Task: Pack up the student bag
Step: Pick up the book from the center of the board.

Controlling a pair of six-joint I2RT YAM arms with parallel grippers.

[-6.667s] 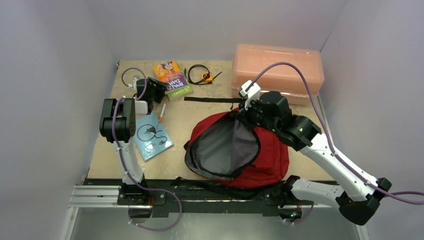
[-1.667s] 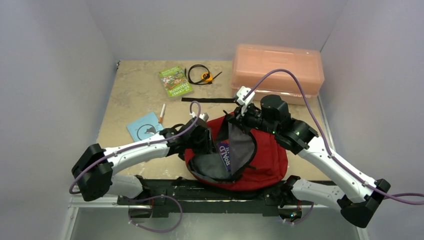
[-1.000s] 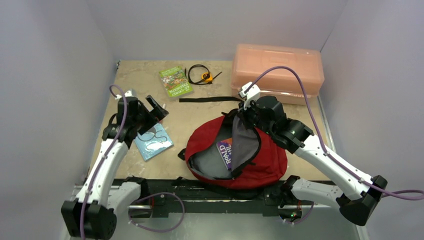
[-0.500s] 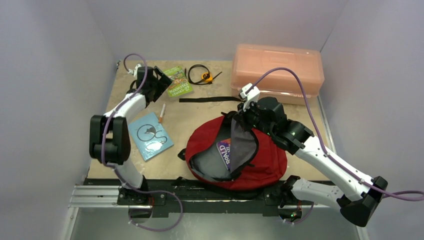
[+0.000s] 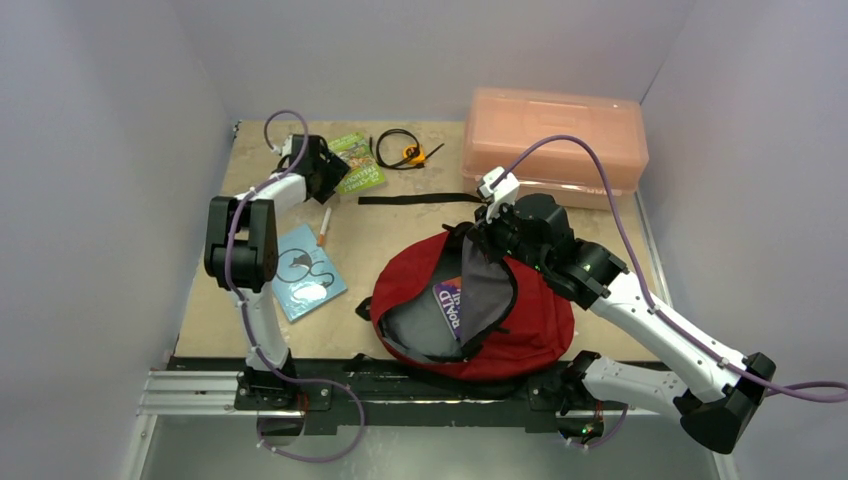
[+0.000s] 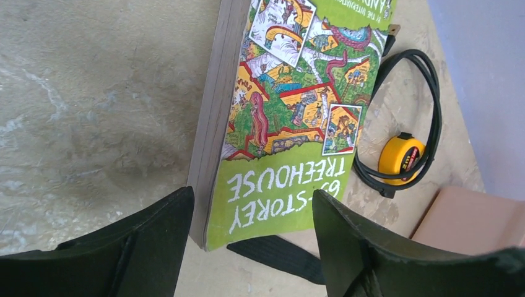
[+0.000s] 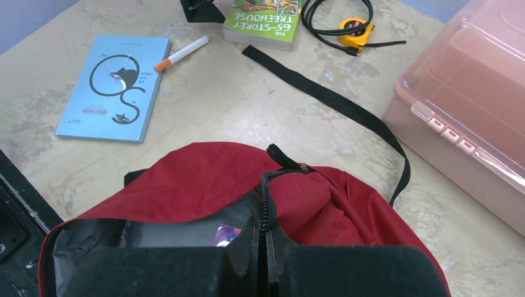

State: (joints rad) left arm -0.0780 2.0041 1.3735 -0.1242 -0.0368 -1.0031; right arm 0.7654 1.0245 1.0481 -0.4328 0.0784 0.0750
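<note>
The left claw (image 6: 251,207) gapes over a glossy paperback (image 6: 291,111); right claw (image 7: 263,244) pinches the soft student bag (image 7: 198,176).

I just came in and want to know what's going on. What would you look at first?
First, the big red bag in the middle near the front, its flap pinched up by the right gripper so a purple book shows inside. Next, the pink box in the far right corner. At the far left, the left gripper hangs open over a green book.
</note>
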